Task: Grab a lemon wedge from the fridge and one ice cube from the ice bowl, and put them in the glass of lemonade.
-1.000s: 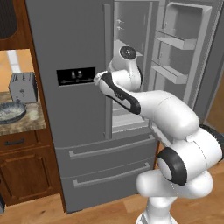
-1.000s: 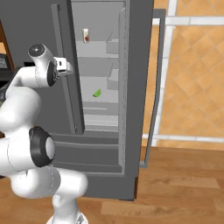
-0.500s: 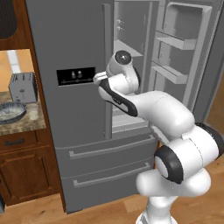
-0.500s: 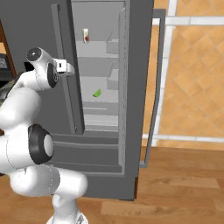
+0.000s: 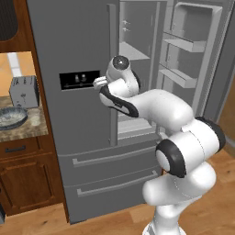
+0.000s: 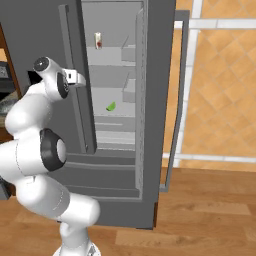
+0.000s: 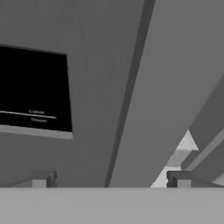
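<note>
1. So far, the fridge (image 6: 125, 60) is standing with its right door (image 6: 172, 75) swung wide, while the left door (image 5: 69, 46) is sitting shut; I judge that access to the inside is already won and little else is.
2. The wedge (image 6: 111, 106) is lying on a middle shelf inside the fridge, untouched, well to the right of the closed door's edge.
3. The gripper (image 7: 109, 177) is pointing at the fridge's left door, just beside the dispenser panel (image 5: 79, 80), with the jaws standing wide apart and nothing between them.
4. The two fingertips (image 7: 40, 178) are showing, the left against bare door steel and the right against the fridge's open interior, one on either side of the long handle (image 7: 127, 94), touching nothing that I can see.
5. Judging from this, the wedge pick, the ice pick and both drops into the glass are all remaining.
6. The fridge is holding the wedge plus a slim pale container with a red band (image 6: 98, 40) on an upper shelf; the other shelves I can see are looking bare.
7. The door bins (image 5: 184, 43) on the open door are looking empty.
8. The bowl (image 5: 10, 117) is sitting on the counter (image 5: 32, 128) left of the fridge, in front of the toaster (image 5: 24, 91); its speckled inside is too blurred to pick out single cubes.
</note>
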